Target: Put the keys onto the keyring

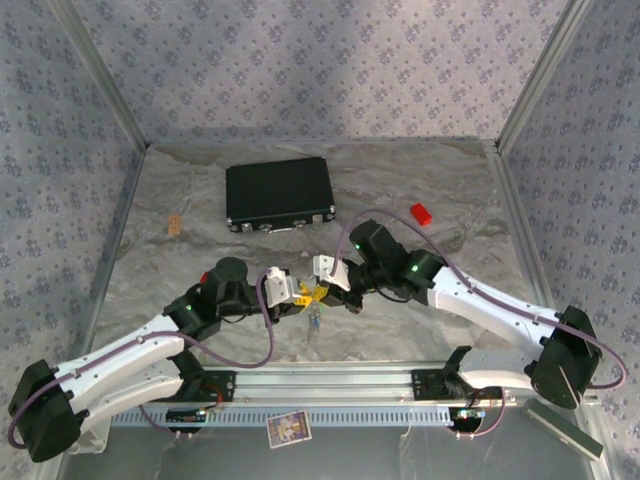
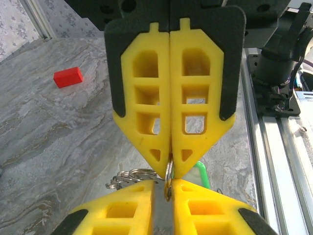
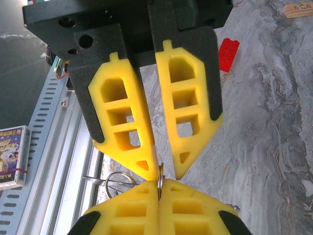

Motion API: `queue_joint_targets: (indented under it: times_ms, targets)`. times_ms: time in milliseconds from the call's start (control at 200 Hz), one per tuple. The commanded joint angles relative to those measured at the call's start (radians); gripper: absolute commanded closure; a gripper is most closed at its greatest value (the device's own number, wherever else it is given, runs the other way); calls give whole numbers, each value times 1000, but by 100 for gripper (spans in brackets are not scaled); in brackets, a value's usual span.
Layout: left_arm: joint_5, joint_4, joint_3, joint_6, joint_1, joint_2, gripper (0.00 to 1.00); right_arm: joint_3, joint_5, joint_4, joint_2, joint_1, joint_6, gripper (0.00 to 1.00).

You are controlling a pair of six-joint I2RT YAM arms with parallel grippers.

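Right gripper (image 3: 159, 192) clamped on thin metal ring (image 2: 168, 180); left gripper (image 3: 163, 167) slightly apart astride it; table (image 3: 274, 147) stretches beyond, rail (image 3: 63, 147) close.

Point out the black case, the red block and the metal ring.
Black case (image 1: 279, 193): top view, lid centre.
Red block (image 2: 67, 76): left wrist view, top face.
Metal ring (image 3: 160, 176): right wrist view, its thin edge.

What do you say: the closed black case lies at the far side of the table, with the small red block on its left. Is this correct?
Not quite. The red block lies to the right of the black case, not to its left, as the top external view shows. The case is indeed closed and at the far side of the table.
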Motion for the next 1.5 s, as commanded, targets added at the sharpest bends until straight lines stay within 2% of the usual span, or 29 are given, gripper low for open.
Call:
queue_joint_targets:
  times_ms: [0,220,395,580,840,1109,1494]
  targets:
    - [22,-6,40,18,-4,11,86,52,-23,-36,11,11,-39,100]
    - [27,6,36,17,-4,19,98,39,-41,12,7,18,-14,100]
    - [20,26,16,11,-4,8,100,-25,12,61,-48,5,34,73]
    - [15,92,-15,-21,-4,-1,100,-116,102,118,-128,4,104,68]
    - [3,101,-19,-17,-4,-10,100,-166,117,129,-188,6,177,70]
    - [8,109,-15,-17,-5,-2,100,-160,108,133,-171,8,185,74]
    - [15,136,-19,-11,-6,2,100,-147,106,133,-118,4,194,99]
